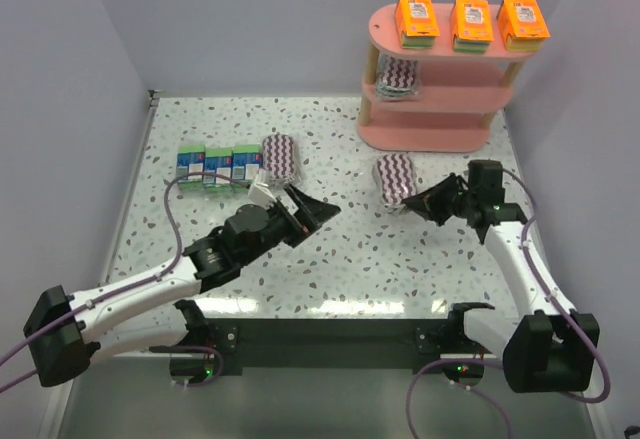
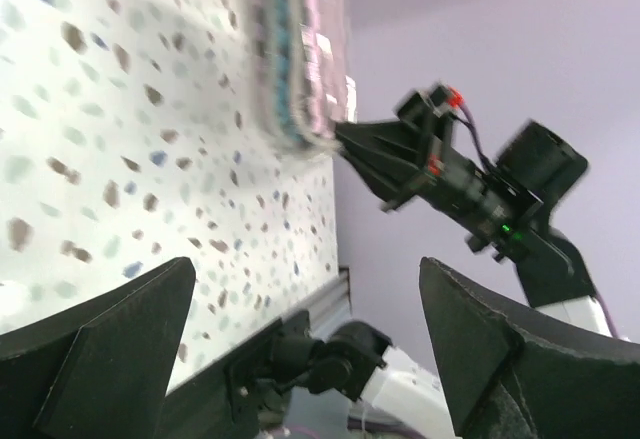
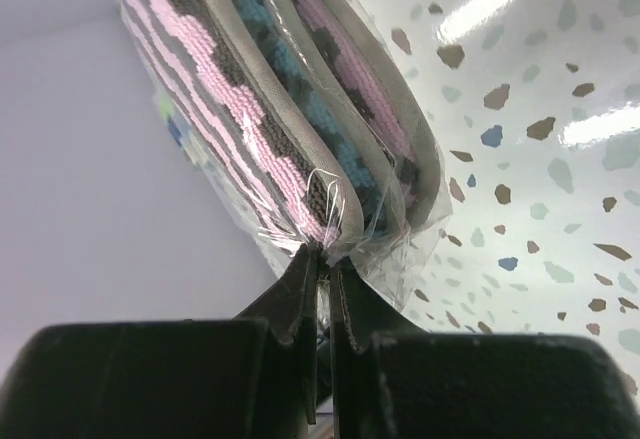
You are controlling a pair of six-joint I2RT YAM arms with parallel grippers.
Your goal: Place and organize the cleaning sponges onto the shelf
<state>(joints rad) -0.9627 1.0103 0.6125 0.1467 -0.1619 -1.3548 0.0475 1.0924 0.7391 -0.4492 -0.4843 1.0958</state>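
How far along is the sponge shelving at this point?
Done: three orange packs on the shelf's top tier, one zigzag pack on the middle. In hand: the right jaws pinch a second zigzag pack's wrap. Left: a third zigzag pack, three blue-green boxes.

The table (image 3: 560, 79) is a smooth, glossy, speckled stone-look sheet, with lamp glare streaking it at the upper right of the right wrist view. The zigzag pack (image 3: 290, 109) in that view is rough, looped cloth with grey padded rims, sealed in clear, shiny, crinkled film (image 3: 400, 259). Below it, the right claw (image 3: 322, 269) is matt black plastic. The left claw (image 2: 307, 279) is the same, faintly grainy. At the upper right of the top view, the shelf (image 1: 440, 137) has smooth satin pink boards on pale bare wooden posts (image 1: 371, 69). The orange packs (image 1: 417, 19) on top look glossy.
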